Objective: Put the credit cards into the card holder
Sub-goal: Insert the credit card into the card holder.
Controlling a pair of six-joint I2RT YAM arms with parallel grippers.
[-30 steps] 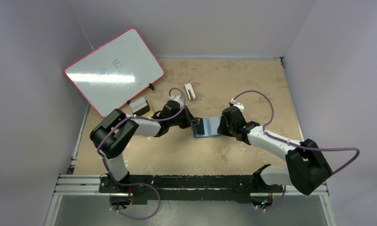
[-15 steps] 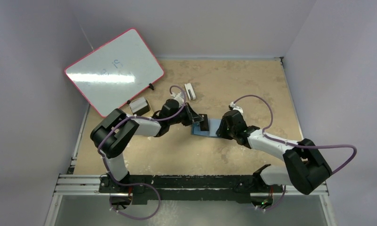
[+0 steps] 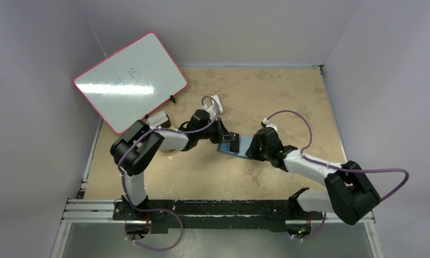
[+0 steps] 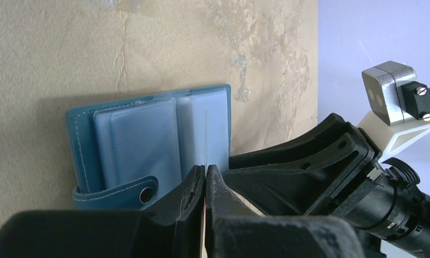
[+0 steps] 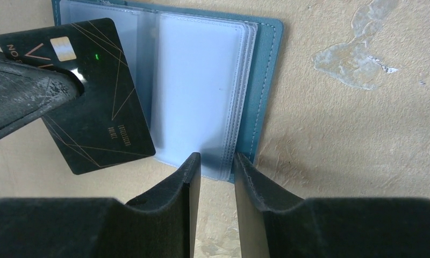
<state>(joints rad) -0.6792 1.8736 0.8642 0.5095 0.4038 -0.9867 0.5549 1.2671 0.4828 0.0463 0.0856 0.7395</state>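
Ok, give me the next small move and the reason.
Probably lower the left gripper to slide its card into a sleeve of the holder: the card hangs over the open sleeves, not yet inside, while the right gripper straddles the holder's edge.

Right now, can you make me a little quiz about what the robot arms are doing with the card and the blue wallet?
1. True or false: the left gripper is pinching a black card.
2. Pick one. The card holder is: A) snapped shut, B) lying open on the table, C) standing up on its edge.
3. What red-rimmed thing sits at the table's far left corner?

Key: 1 true; 2 B; 3 the whiteboard.
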